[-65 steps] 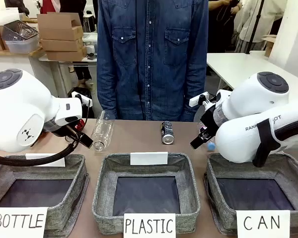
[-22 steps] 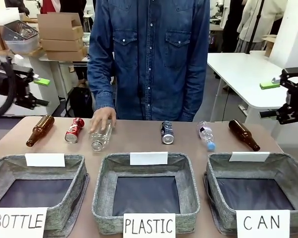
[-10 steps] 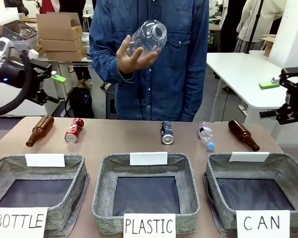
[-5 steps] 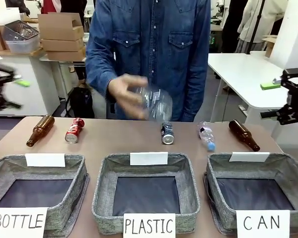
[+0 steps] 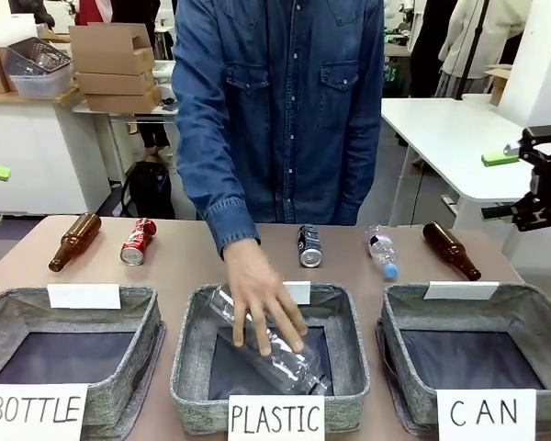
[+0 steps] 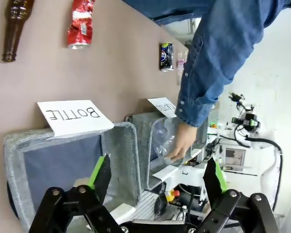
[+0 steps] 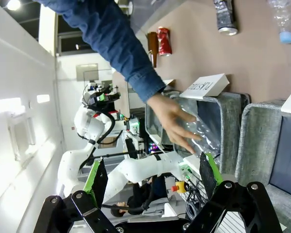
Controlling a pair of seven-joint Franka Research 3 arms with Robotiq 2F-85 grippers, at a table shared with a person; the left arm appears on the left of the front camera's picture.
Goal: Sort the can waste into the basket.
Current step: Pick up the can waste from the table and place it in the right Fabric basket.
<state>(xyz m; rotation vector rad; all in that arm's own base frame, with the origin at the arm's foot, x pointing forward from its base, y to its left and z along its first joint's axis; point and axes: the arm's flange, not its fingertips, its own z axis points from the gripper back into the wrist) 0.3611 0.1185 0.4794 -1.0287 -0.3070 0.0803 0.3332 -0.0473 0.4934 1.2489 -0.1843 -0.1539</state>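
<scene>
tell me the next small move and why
Probably move the left gripper in toward the red can: it lies nearer that gripper than the dark can, the gripper is open, and the person's hand is in the PLASTIC basket.

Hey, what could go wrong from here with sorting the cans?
The hand is in the PLASTIC basket; an arm crossing the middle could hit it. The red can lies beside a brown bottle, at the far end from the CAN basket: a long carry, and a grasp may nudge the bottle.
</scene>
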